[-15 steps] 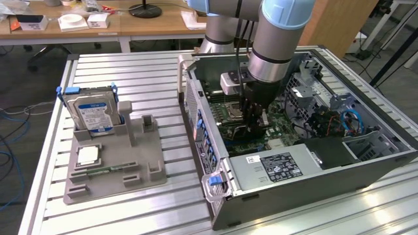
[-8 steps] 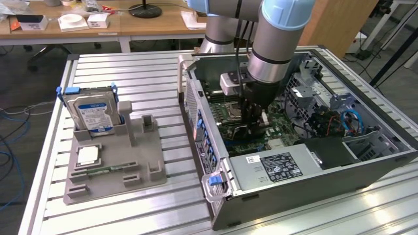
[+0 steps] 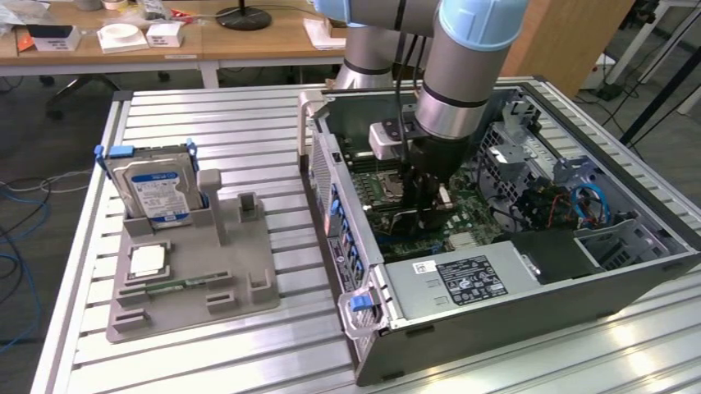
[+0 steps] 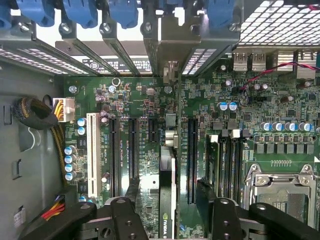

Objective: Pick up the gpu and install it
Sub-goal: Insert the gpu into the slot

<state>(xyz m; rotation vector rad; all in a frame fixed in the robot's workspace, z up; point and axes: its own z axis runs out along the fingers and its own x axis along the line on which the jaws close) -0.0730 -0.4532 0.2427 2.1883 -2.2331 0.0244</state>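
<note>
1. Arm reaches down into the open computer case (image 3: 613, 271), centre-right of the exterior frame; pincer (image 3: 425, 205) sits low over the motherboard (image 3: 465, 217).
2. Wrist view: pincer (image 4: 167, 200) stands wide, one finger (image 4: 131, 192) on each side of the gpu (image 4: 167, 195), neither clearly touching it.
3. Gpu stands on edge in a motherboard (image 4: 145, 105) slot, bracket end toward the rear slot covers.
4. Left of the exterior frame, on the desk (image 3: 219, 361): grey fixture (image 3: 197, 304) with the hard drive (image 3: 159, 189) upright.
</note>
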